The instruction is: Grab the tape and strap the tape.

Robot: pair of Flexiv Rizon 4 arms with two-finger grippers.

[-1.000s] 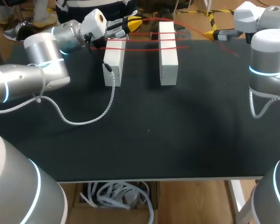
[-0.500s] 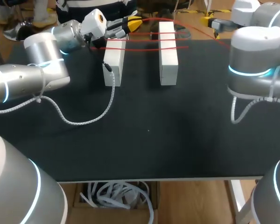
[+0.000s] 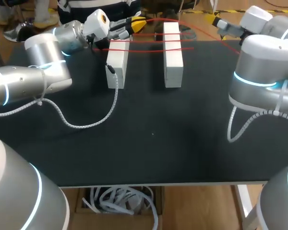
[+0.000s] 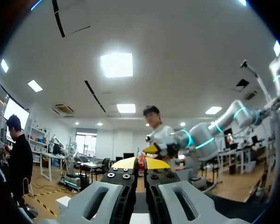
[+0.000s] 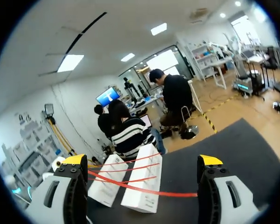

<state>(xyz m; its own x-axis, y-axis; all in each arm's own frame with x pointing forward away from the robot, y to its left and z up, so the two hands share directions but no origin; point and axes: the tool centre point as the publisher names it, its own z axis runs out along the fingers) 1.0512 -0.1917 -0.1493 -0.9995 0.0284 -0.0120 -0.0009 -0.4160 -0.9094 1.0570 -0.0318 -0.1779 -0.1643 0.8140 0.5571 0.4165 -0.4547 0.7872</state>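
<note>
On a black matte table top [image 3: 149,143], two long white rectangular blocks are laid flat at the far part, parallel and apart: the left block [image 3: 118,64] and the right block [image 3: 173,57], which is placed slightly farther back.

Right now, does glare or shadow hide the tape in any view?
Head view: even light, no glare; red tape stands out on the dark table. Left wrist view: bright ceiling lamps; only a red sliver shows between the tips of the left pincer. Right wrist view: tape plain, unshadowed, ahead of the open right pincer.
</note>
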